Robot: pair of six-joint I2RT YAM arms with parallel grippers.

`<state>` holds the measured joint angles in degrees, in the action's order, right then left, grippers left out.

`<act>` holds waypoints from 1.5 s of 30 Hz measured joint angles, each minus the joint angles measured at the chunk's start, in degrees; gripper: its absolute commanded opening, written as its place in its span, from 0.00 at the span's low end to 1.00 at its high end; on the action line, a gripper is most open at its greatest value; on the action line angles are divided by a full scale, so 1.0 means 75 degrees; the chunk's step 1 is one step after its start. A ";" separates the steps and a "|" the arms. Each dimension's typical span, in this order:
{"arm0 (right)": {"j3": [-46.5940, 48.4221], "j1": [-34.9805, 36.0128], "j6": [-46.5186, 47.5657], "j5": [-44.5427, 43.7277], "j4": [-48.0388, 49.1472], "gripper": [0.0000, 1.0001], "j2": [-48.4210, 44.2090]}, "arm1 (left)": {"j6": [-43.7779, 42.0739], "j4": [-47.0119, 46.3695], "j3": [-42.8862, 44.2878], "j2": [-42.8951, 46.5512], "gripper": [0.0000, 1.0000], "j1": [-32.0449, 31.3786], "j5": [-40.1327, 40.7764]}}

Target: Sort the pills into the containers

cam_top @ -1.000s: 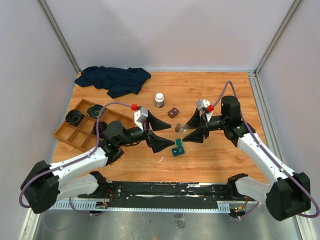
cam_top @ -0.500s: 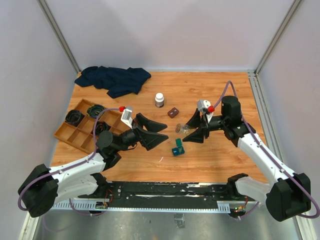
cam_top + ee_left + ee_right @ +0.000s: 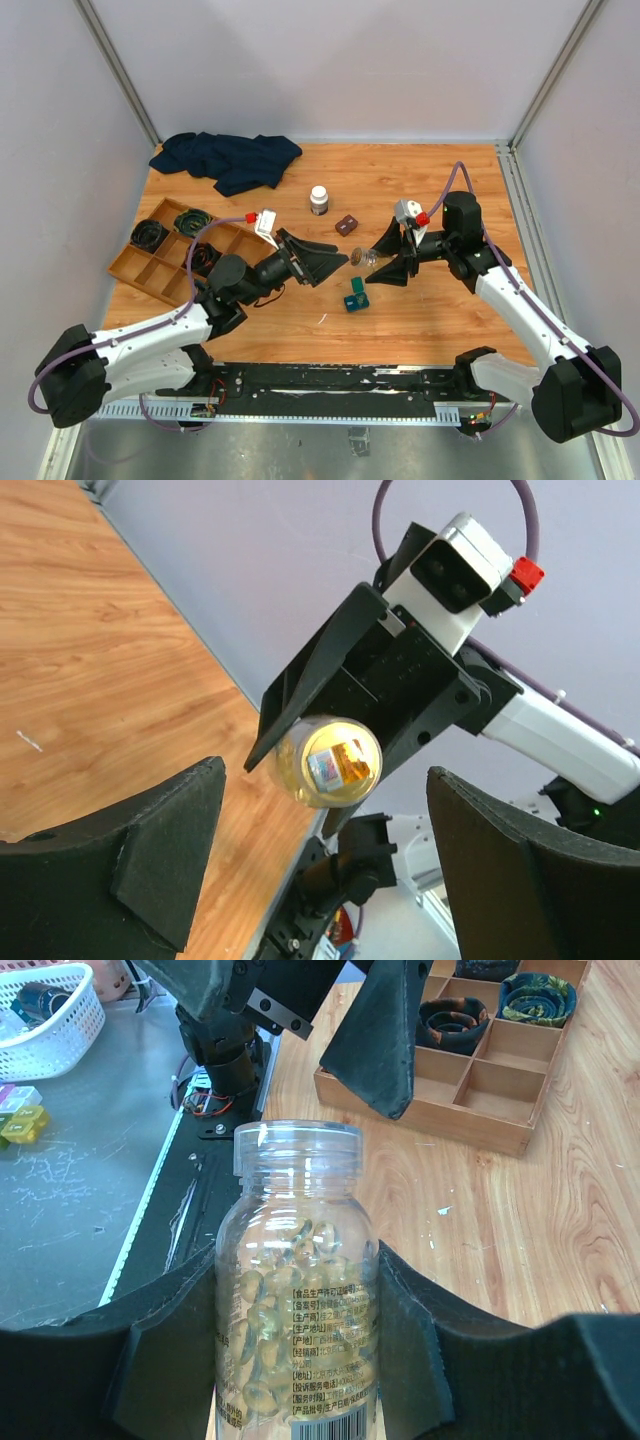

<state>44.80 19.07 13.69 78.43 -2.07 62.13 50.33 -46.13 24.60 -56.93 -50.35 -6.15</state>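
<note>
My right gripper (image 3: 385,258) is shut on a clear, capped pill bottle (image 3: 372,256) of yellow softgels, held on its side above the table with its mouth to the left. In the right wrist view the bottle (image 3: 295,1290) fills the gap between that gripper's pads (image 3: 440,1350). My left gripper (image 3: 328,262) is open and empty, just left of the bottle's mouth. In the left wrist view the bottle (image 3: 328,762) shows mouth-on between its spread fingers (image 3: 150,850). A small teal case (image 3: 356,295) lies open on the table below the bottle.
A white-capped bottle (image 3: 319,200) and a small brown box (image 3: 346,225) stand behind the grippers. A wooden compartment tray (image 3: 150,268) with dark coiled items is at the left, and a dark blue cloth (image 3: 225,158) at the back left.
My left gripper drew back to the left, rolled, and came forward again towards the bottle's mouth. The right arm and the bottle have not moved.
</note>
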 measured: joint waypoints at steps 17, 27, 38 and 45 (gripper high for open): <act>0.0006 0.0000 0.0122 -0.0003 -0.0114 0.01 0.0009 | -0.0854 0.2352 0.1597 -0.0551 0.77 -0.0615 0.1067; 0.0006 0.0000 0.0154 -0.0003 -0.0131 0.01 0.0012 | -0.0883 0.2582 0.1778 -0.0691 0.70 -0.0702 0.0982; 0.0006 0.0000 0.0157 -0.0006 -0.0134 0.01 0.0012 | -0.1037 0.3037 0.1941 -0.0676 0.70 -0.0973 0.1119; 0.0006 0.0000 0.0157 -0.0006 -0.0134 0.01 0.0012 | -0.1233 0.3381 0.2302 -0.0720 0.54 -0.1119 0.1253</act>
<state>44.84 19.07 14.87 78.39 -3.07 62.22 41.08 -20.78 41.87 -62.33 -58.74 3.25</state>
